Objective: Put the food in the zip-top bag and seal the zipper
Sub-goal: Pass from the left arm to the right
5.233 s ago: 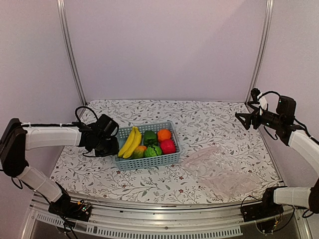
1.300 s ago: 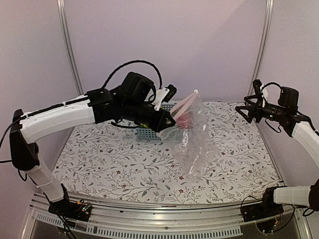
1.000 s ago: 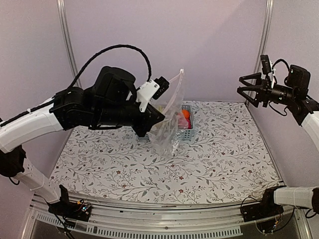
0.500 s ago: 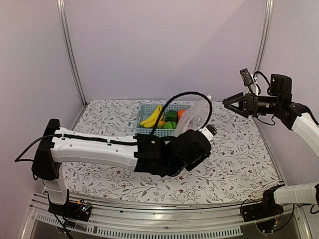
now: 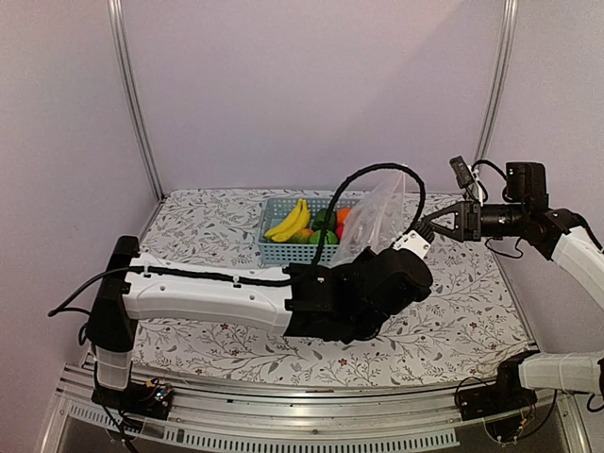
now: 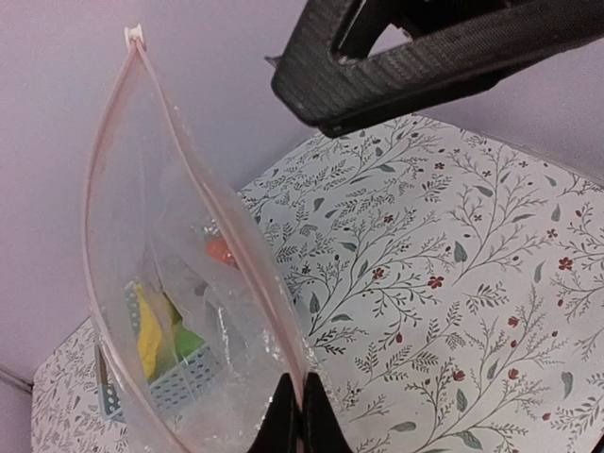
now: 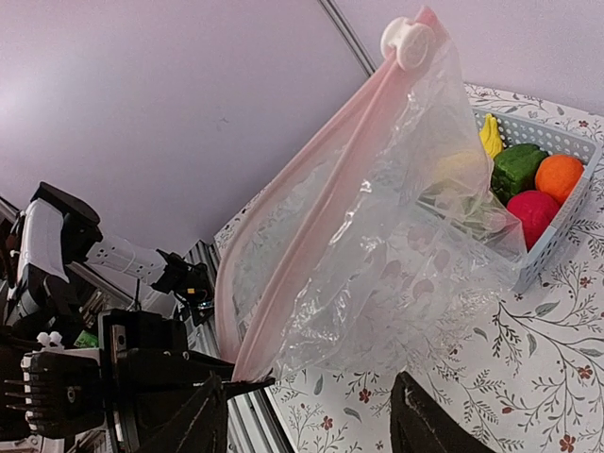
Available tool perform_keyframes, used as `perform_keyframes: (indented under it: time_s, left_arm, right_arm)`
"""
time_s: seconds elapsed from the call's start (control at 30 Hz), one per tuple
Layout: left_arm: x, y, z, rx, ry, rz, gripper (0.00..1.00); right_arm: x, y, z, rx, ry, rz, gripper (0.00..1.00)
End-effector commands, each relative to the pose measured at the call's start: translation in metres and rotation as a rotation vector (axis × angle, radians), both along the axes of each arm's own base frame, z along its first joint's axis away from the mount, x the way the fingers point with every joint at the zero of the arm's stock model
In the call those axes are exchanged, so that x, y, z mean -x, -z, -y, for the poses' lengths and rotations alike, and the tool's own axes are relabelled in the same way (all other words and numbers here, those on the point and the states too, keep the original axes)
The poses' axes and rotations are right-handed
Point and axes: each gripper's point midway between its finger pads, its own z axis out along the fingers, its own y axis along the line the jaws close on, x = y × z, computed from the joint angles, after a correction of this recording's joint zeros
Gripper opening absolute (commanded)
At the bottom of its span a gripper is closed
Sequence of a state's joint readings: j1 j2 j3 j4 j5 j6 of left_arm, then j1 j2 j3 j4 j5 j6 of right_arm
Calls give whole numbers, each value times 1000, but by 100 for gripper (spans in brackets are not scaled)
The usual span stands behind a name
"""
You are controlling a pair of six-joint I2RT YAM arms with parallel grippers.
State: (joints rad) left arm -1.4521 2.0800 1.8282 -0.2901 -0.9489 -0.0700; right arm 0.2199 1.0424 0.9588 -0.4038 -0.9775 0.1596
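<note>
The clear zip-top bag (image 5: 376,219) hangs upright right of the basket, its mouth open in a loop. My left gripper (image 5: 396,245) is shut on its pinkish zipper strip (image 6: 247,253), fingers (image 6: 283,423) pinched at the lower end; the white slider (image 6: 135,36) is at the top. My right gripper (image 5: 436,226) is open and empty, just right of the bag, with the bag (image 7: 377,236) between and beyond its fingers (image 7: 203,425). Bananas (image 7: 491,137), green pepper (image 7: 517,168), orange (image 7: 559,175) and pink-red fruit (image 7: 533,209) lie in the basket.
The light-blue basket (image 5: 283,250) stands at the back centre of the flowered table (image 5: 472,302). My left arm (image 5: 217,293) stretches across the table's front half. Metal posts (image 5: 132,104) rise at the back corners.
The left arm picked the bag off the table, lifted it and carried it right of the basket. The right gripper has come higher and closer to the bag's mouth.
</note>
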Motion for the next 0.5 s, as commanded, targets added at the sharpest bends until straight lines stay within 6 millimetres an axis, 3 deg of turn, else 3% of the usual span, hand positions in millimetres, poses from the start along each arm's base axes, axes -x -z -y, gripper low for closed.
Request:
perform_keyframes:
  time_s: [0.0,0.33,0.47]
  left_arm:
    - [11,0,16,14,30,20,0]
    - [23,14,28,-17,81,0,1]
    - [28,16,33,-25,105,-1,1]
  right_arm:
    - [-4,-7,-4,-17,-9,-20,57]
    - [-18,-7,-18,-34,-17,-65,56]
    - [-22,-2,-19,-39,-12,-89,44]
